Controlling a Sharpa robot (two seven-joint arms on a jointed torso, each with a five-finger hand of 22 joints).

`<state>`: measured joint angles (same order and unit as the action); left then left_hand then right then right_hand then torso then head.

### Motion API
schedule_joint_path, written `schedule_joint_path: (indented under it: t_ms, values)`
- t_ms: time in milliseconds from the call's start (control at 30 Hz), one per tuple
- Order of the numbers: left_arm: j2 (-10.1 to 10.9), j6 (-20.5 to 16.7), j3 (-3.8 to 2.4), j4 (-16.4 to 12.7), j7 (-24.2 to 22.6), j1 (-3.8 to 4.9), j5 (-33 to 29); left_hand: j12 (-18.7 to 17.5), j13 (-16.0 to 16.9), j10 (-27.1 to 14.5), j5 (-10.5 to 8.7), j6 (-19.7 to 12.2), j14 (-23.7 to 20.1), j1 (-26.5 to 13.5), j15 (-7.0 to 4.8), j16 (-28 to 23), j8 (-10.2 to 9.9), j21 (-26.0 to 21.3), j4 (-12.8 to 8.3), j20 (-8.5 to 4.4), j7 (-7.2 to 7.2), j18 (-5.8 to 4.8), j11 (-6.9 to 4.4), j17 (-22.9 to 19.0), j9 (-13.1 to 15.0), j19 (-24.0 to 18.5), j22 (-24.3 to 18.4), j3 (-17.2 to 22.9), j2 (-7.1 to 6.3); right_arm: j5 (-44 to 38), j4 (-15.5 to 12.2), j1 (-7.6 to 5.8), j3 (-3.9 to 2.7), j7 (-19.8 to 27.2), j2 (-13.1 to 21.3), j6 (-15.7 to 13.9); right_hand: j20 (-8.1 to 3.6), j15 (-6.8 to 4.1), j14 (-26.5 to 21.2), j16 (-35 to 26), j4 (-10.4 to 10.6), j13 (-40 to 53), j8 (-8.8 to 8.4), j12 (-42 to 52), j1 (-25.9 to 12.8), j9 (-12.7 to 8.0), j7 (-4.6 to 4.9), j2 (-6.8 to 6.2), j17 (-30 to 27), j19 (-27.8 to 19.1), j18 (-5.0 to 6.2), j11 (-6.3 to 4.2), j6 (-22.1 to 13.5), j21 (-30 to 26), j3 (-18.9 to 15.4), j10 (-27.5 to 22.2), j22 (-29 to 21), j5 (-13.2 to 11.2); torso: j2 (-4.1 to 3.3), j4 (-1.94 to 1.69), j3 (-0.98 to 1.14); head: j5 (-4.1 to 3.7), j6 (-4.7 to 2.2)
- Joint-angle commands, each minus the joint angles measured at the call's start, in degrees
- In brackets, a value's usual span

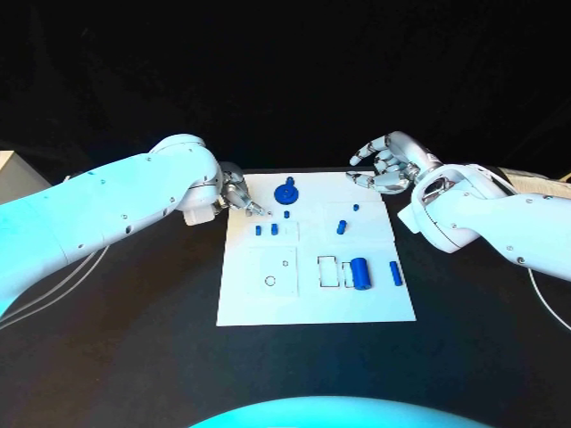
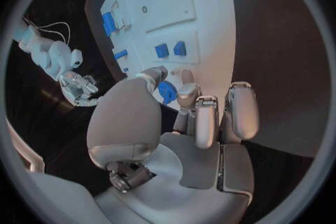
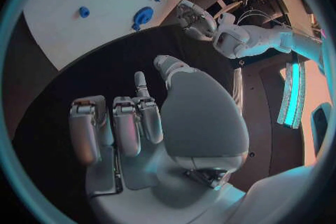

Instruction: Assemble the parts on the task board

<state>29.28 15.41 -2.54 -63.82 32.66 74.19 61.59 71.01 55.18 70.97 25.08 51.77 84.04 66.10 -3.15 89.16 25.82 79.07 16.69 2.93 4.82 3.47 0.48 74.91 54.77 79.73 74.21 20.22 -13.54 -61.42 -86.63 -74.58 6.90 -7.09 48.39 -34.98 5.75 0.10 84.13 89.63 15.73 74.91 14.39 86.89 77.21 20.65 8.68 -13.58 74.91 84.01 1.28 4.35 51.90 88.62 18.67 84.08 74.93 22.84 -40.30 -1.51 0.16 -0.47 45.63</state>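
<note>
Though half-hidden, left hand fingertips near gear.

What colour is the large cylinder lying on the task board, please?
Blue; the cylinder shows best in the head view.

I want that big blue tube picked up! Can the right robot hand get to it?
Probably yes. The right robot hand holds nothing, and the big blue tube lies uncovered on the task board, with nothing between them.
</note>
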Motion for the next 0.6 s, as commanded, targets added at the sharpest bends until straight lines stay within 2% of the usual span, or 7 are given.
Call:
schedule_joint_path:
  t_ms: [33, 100, 133, 167, 233, 367, 600]
  values:
    - [0.6, -6.4, -0.6, -0.3, -8.8, 0.02, -4.4, -3.7, -5.7, -4.8, 0.07, -2.4, 3.3, 1.1, 0.99, -2.3, 0.1, -3.9, 0.0, 0.45, 0.69, 1.93, 0.8, 10.1, -0.1, -3.7, -4.9, -0.6, 0.15, -0.6, 0.0, 0.08, -0.02, 0.6, 0.0, 0.3, -0.38, -0.44, 5.7, 0.1, 0.0, 12.6, 0.24, 0.0, 0.1, 0.1, 0.14, -0.59, 14.4, 5.3, -0.78, -0.33, -0.5, -0.4, 0.3, 2.8, 13.6, 0.2, 0.06, -0.07, 0.01, -0.04, -0.25]
    - [1.0, -8.6, -0.87, -0.3, -12.3, 0.01, -6.2, -4.5, -7.3, -6.2, -0.15, -3.2, 2.6, 1.1, 1.31, -3.0, 0.3, -5.3, 0.0, 0.78, 1.08, 2.34, 1.14, 9.0, -0.2, -5.0, -6.6, -1.2, -0.12, -0.6, 0.0, 0.11, -0.02, 0.6, 0.1, 0.3, -0.38, -0.44, 5.7, 0.1, 0.0, 12.6, 0.24, 0.0, 0.1, 0.1, 0.14, -0.59, 14.4, 5.3, -0.78, -0.33, -0.5, -0.4, 0.3, 2.8, 13.6, 0.2, 0.06, -0.05, -0.02, -0.05, -0.42]
    - [1.2, -10.0, -0.98, -0.3, -14.5, 0.01, -7.4, -6.8, -10.7, -9.4, -0.11, -4.3, 1.1, 1.5, 1.81, -4.5, 0.3, -8.0, 0.0, 1.24, 1.61, 3.06, 1.68, 6.7, -0.4, -7.4, -9.7, -1.5, 0.11, -0.5, 0.0, 0.13, -0.02, 0.6, 0.1, 0.3, -0.38, -0.44, 5.7, 0.1, 0.0, 12.6, 0.24, 0.0, 0.1, 0.1, 0.14, -0.59, 14.4, 5.3, -0.78, -0.33, -0.5, -0.4, 0.3, 2.8, 13.6, 0.2, 0.04, -0.02, 0.0, -0.07, -0.56]
    - [1.4, -11.3, -1.06, -0.3, -16.6, -0.01, -8.3, -11.0, -16.7, -15.0, -0.06, -6.0, -2.0, 2.6, 2.2, -7.5, 0.1, -12.7, 0.0, 1.68, 1.84, 4.28, 2.01, 2.5, -0.8, -11.5, -15.0, -1.2, 0.35, -0.5, 0.0, 0.15, -0.02, 0.6, 0.1, 0.3, -0.38, -0.44, 5.7, 0.1, 0.0, 12.6, 0.24, 0.0, 0.1, 0.1, 0.14, -0.59, 14.4, 5.3, -0.78, -0.33, -0.5, -0.4, 0.3, 2.8, 13.6, 0.2, 0.03, -0.03, 0.01, -0.1, -0.7]
    - [1.9, -13.8, -1.16, -0.6, -20.5, -0.35, -9.8, -14.3, -19.5, -20.0, 0.01, -8.7, -11.7, 7.1, 3.7, -16.5, -0.2, -26.3, -0.1, 3.05, 3.46, 6.97, 3.61, -9.1, -2.6, -21.8, -28.8, 0.4, 0.74, -0.5, 0.1, 0.18, -0.02, 0.6, 0.2, 0.3, -0.38, -0.44, 5.7, 0.1, 0.0, 12.6, 0.24, 0.0, 0.1, 0.1, 0.14, -0.59, 14.4, 5.3, -0.78, -0.33, -0.5, -0.4, 0.3, 2.8, 13.6, 0.2, 0.05, -0.1, 0.0, -0.22, -0.95]
    - [2.9, -17.4, -1.23, -1.7, -25.2, -1.88, -10.6, -19.5, -24.3, -23.4, -0.14, -9.8, -20.6, 12.4, 4.68, -24.2, -0.8, -31.0, -0.8, 4.09, 4.39, 7.01, 4.66, -19.4, -6.0, -22.8, -31.8, 2.8, 0.28, -0.3, 0.3, 0.21, -0.01, 0.7, 0.3, 0.2, -0.38, -0.43, 5.7, 0.0, 0.0, 12.4, 0.22, -0.3, 0.0, 0.1, 0.15, -0.58, 14.3, 5.3, -0.75, -0.32, -0.5, -0.5, 0.4, 2.6, 13.5, 0.2, 0.03, -0.19, -0.06, -0.42, -1.32]
    - [2.6, -24.5, -0.92, -2.1, -34.4, -4.79, -1.7, -25.4, -31.3, -23.1, -0.54, -7.3, -25.2, 20.2, 4.62, -26.1, -2.9, -29.9, -6.0, 3.81, 4.34, 6.91, 4.75, -25.2, -13.6, -23.9, -30.3, 7.7, -0.3, 0.1, 0.5, 0.27, -0.01, 1.2, 0.3, 0.0, -0.36, -0.42, 5.4, -0.5, -0.1, 10.1, 0.14, -3.1, 0.1, 0.2, 0.18, -0.62, 13.3, 4.7, -0.4, -0.31, -0.7, -1.8, 0.7, -0.2, 12.4, 0.3, -0.09, -0.07, -0.15, -0.52, -1.91]
